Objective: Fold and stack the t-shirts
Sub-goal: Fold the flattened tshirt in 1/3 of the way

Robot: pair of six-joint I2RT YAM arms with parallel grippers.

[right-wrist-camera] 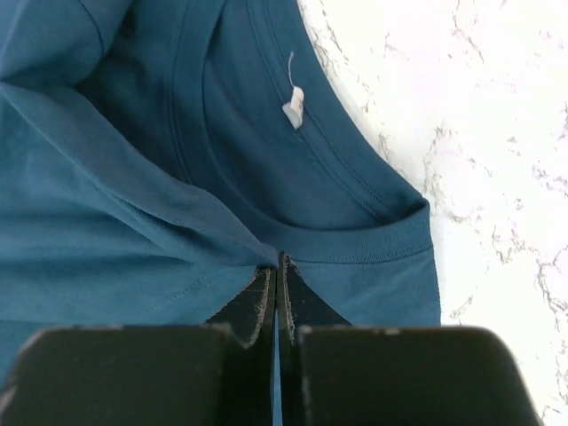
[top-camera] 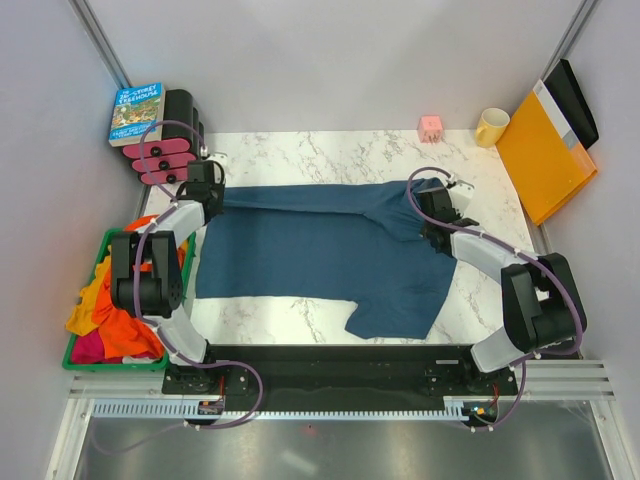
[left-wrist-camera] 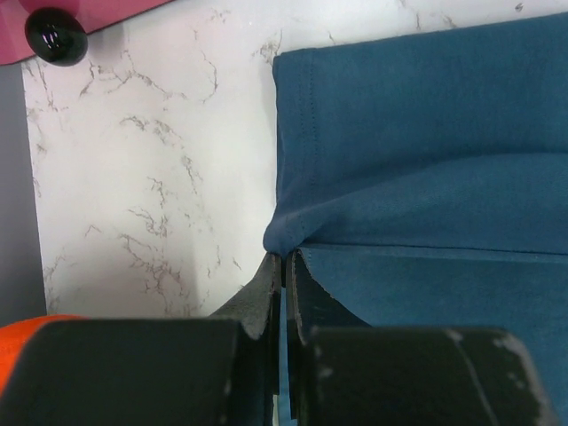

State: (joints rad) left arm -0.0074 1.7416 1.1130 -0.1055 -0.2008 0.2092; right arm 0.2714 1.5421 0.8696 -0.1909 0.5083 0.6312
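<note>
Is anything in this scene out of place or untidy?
Only the green crate: orange and yellow t-shirts spill over its left rim. The blue t-shirt, pinched by the left gripper and right gripper, looks orderly.

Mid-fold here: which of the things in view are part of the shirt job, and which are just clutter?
Job: dark teal-blue cloth t-shirt, pinched by left gripper and right gripper; heap of orange, yellow and pink-red cloth shirts in the green plastic crate.
Clutter: blue paperback book; small pink cube; yellow ceramic mug; flat orange-yellow folder.
</note>
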